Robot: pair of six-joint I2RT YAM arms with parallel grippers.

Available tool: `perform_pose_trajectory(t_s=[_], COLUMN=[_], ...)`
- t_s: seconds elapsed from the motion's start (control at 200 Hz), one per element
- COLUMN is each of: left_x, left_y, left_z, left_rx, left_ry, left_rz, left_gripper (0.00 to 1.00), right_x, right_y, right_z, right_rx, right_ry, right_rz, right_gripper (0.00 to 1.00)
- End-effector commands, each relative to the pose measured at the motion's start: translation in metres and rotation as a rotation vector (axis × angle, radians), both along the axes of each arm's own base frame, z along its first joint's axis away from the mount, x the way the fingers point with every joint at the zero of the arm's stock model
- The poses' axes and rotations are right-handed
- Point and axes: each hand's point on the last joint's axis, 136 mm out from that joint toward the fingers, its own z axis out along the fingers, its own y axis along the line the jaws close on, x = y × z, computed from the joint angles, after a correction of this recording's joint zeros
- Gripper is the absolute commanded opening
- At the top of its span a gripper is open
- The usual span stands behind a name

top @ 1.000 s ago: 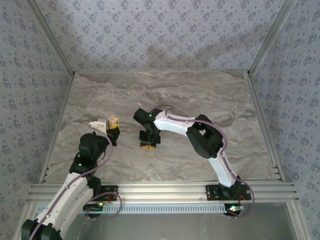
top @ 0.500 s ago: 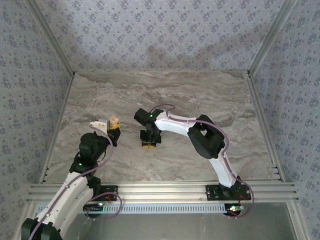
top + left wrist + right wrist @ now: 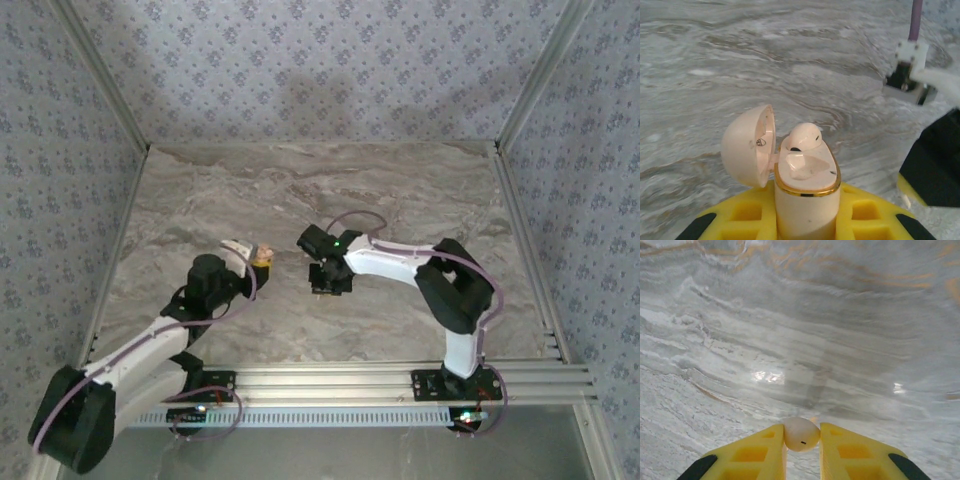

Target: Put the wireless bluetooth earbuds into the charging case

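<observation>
My left gripper [image 3: 807,222] is shut on the charging case [image 3: 806,207], a cream case with a gold rim, held upright. Its lid [image 3: 746,146] hangs open to the left. One earbud [image 3: 804,136] sits in the far slot, and the near slot [image 3: 805,165] is empty. My right gripper [image 3: 801,441] is shut on a second earbud [image 3: 801,433], pinched between the yellow fingertips above the table. From above, the left gripper [image 3: 257,264] and the case [image 3: 263,253] sit a short way left of the right gripper [image 3: 328,284].
The marble tabletop [image 3: 400,190] stretches back to patterned walls on three sides. An aluminium rail [image 3: 330,382] runs along the near edge. Part of the right arm [image 3: 912,70] shows at the right of the left wrist view.
Both grippers have shifted to the right over the table. The left one carried the open case along. The right jaws have narrowed a little.
</observation>
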Motion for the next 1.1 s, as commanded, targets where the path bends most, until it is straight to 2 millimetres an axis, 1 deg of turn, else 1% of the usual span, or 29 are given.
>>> perform_pose_trajectory(t_s=[0.0, 0.09, 0.18, 0.34, 0.415, 0.455, 0.61, 0.79, 0.934, 1.094], left_x=[0.006, 0.001, -0.004, -0.012, -0.018, -0.020, -0.026, -0.025, -0.026, -0.027], left_y=[-0.028, -0.045, -0.057, -0.079, -0.090, -0.095, -0.113, -0.128, -0.138, -0.145], left_z=[0.027, 0.020, 0.015, 0.013, 0.013, 0.013, 0.016, 0.018, 0.022, 0.031], left_rx=[-0.014, -0.003, -0.007, -0.001, 0.014, 0.024, 0.050, 0.068, 0.060, 0.034], left_ry=[-0.114, -0.123, -0.132, -0.176, -0.209, -0.229, -0.279, -0.311, -0.330, -0.343], left_rz=[-0.109, -0.195, -0.266, -0.397, -0.472, -0.504, -0.613, -0.662, -0.682, -0.686], left_gripper=[0.14, 0.14, 0.14, 0.14, 0.14, 0.14, 0.14, 0.13, 0.13, 0.13], right_x=[0.016, 0.020, 0.023, 0.029, 0.031, 0.031, 0.030, 0.024, 0.020, 0.017], right_y=[-0.017, -0.028, -0.038, -0.050, -0.048, -0.048, -0.044, -0.042, -0.038, -0.030], right_z=[0.018, 0.031, 0.044, 0.071, 0.085, 0.091, 0.116, 0.144, 0.158, 0.163], right_rx=[0.010, 0.018, 0.030, 0.046, 0.071, 0.070, 0.132, 0.217, 0.260, 0.287], right_ry=[-0.141, -0.214, -0.279, -0.397, -0.445, -0.472, -0.558, -0.656, -0.696, -0.716], right_rz=[-0.008, -0.001, 0.016, 0.060, 0.083, 0.126, 0.158, 0.169, 0.174, 0.182], right_gripper=[0.23, 0.23, 0.23, 0.23, 0.23, 0.23, 0.23, 0.24, 0.23, 0.23])
